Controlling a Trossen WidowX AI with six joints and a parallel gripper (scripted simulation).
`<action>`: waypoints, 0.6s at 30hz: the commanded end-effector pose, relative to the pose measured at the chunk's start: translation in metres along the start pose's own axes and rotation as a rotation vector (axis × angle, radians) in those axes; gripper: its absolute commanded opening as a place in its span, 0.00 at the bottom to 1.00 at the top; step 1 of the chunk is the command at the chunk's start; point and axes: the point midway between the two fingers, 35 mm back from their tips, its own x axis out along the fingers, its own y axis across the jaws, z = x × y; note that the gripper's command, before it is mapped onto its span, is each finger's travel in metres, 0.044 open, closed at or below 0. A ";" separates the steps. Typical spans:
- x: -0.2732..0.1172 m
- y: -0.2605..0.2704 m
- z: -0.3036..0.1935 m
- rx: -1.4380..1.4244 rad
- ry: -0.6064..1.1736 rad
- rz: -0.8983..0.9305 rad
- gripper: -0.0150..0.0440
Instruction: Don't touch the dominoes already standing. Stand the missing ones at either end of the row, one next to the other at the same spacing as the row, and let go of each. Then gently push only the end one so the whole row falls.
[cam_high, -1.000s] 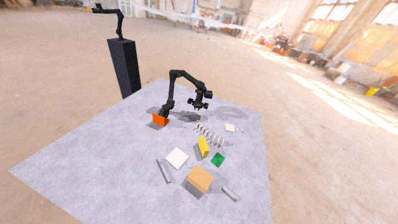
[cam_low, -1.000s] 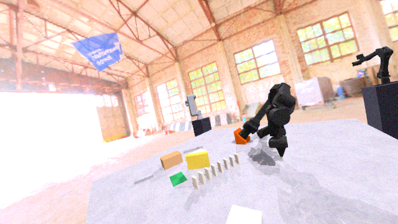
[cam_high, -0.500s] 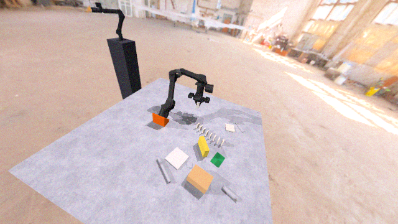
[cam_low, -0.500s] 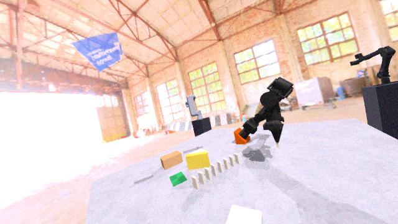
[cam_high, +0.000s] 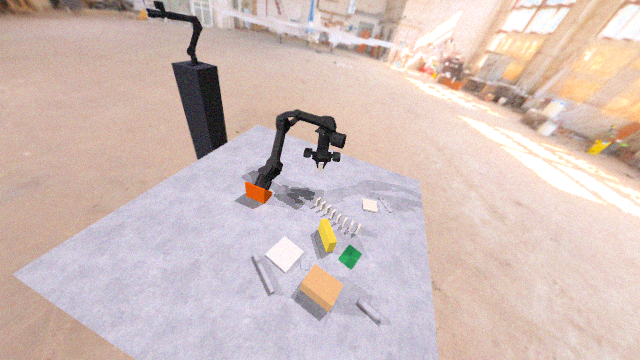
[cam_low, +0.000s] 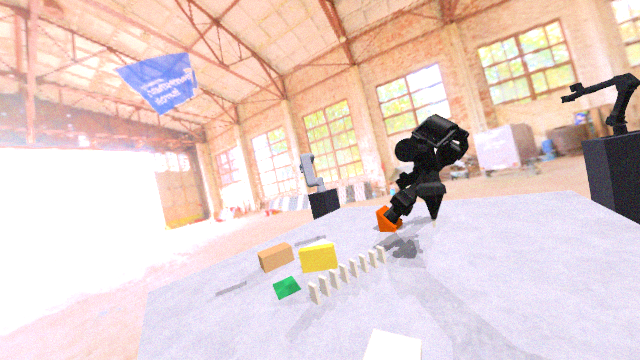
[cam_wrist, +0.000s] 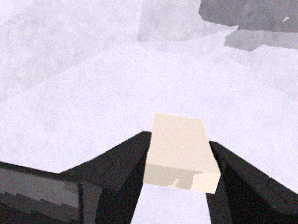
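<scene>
My gripper (cam_high: 321, 164) (cam_low: 434, 218) (cam_wrist: 177, 145) is shut on a cream domino (cam_high: 320, 168) (cam_low: 434, 224) (cam_wrist: 179, 144) and holds it above the table. In the wrist view the domino sits between both fingertips. A row of several cream dominoes (cam_high: 338, 218) (cam_low: 344, 273) stands upright and evenly spaced on the table. The held domino is off beyond the row's end nearest the arm base, clear of the standing ones. No other loose domino can be made out.
A yellow block (cam_high: 327, 235) (cam_low: 318, 258) stands close beside the row, with a green square (cam_high: 350, 256) (cam_low: 286, 287) near its far end. A tan block (cam_high: 321, 287) (cam_low: 276, 257), white square (cam_high: 284, 254) and grey rods lie farther off. A white tile (cam_high: 370, 205) (cam_low: 393, 346) lies clear of the row.
</scene>
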 end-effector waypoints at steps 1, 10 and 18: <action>0.001 0.007 0.052 -0.304 -0.013 -0.032 0.44; 0.003 0.004 0.115 -0.729 0.039 -0.062 0.44; 0.004 -0.002 0.138 -0.905 0.075 -0.059 0.44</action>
